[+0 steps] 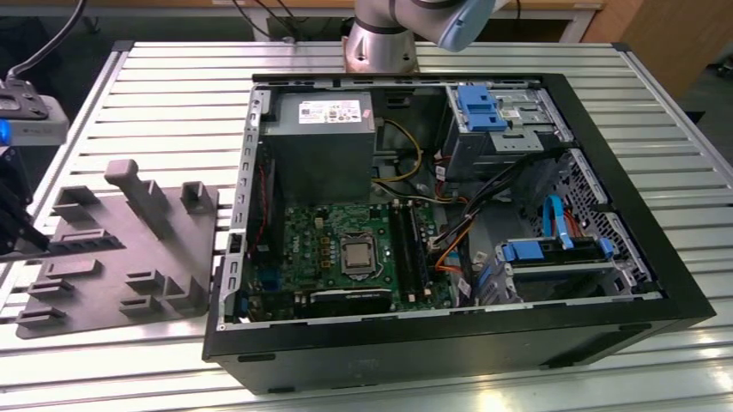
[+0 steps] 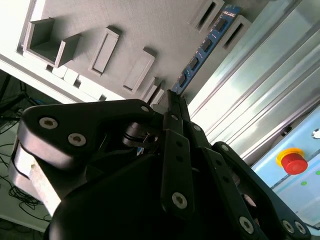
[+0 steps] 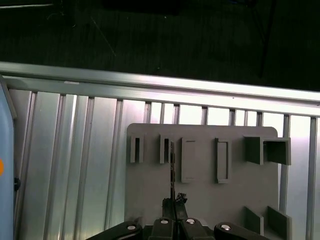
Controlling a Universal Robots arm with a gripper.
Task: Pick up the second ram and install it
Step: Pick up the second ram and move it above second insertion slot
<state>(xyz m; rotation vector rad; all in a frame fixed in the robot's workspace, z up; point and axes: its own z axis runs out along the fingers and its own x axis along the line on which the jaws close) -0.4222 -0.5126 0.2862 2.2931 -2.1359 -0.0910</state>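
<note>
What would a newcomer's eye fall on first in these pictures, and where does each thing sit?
First the open case in the middle of the slatted table, its green motherboard and blue drive clips bare. In the second wrist view the black gripper looms in the foreground, its fingers seemingly shut on the near end of a blue ram held above the grey tray.

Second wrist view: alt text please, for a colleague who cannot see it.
The black gripper sits in the foreground, its tip lined up with one end of the second ram, a blue stick with dark chips held above the grey moulded tray on a ribbed metal table.
</note>
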